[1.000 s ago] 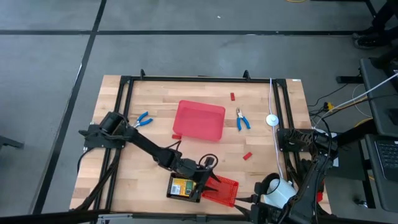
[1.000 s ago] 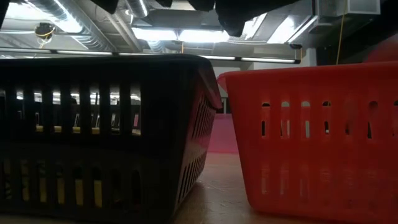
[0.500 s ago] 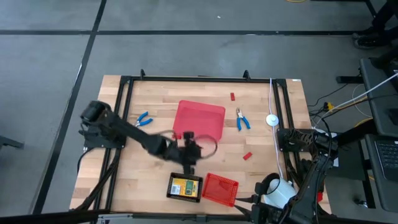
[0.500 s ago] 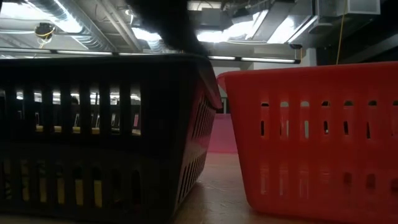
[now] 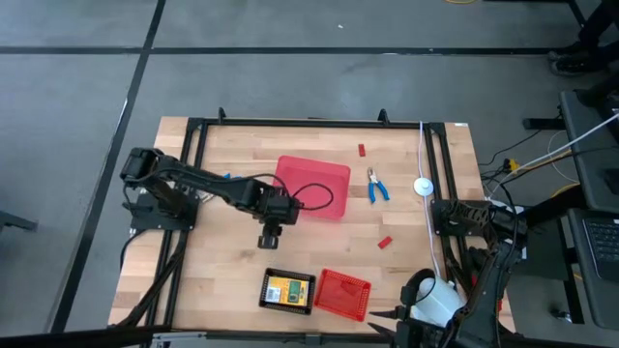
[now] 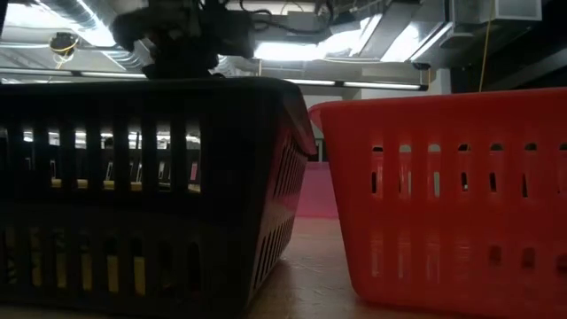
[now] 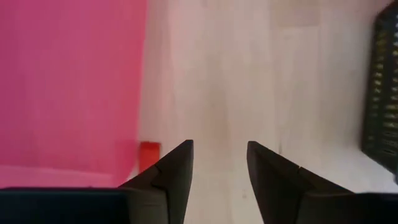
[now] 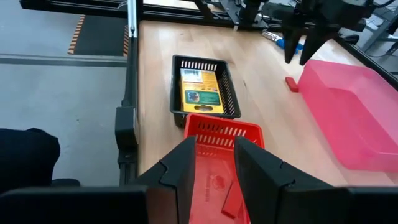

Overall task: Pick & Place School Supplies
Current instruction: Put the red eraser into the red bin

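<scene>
Left gripper (image 5: pixel 271 235): over bare table just beside the near left corner of the large red tray (image 5: pixel 311 187); fingers apart with a narrow gap, holding nothing. It hangs close to a small red block (image 7: pixel 148 155) lying against the tray's edge, which suggests that block is the next pick.

Right gripper (image 8: pixel 211 163): parked over the table's near edge, just right of the red mesh basket, fingers narrowly apart, empty, looking over that basket (image 8: pixel 219 132). A waiting arm.

Black tray (image 5: pixel 287 291): at the near edge, holding a yellow-and-green card box (image 5: pixel 285 290) laid flat; judged already sorted. The red mesh basket stands touching it on the right; a red block (image 8: pixel 229 201) lies inside.

Loose supplies on the table:
- blue-handled pliers (image 5: pixel 377 186), right of the large red tray;
- second blue-handled pliers (image 5: pixel 223 185), left of it, partly under the left arm;
- red block (image 5: pixel 363 150) at the far side;
- red block (image 5: pixel 384 242) toward the near right.
</scene>
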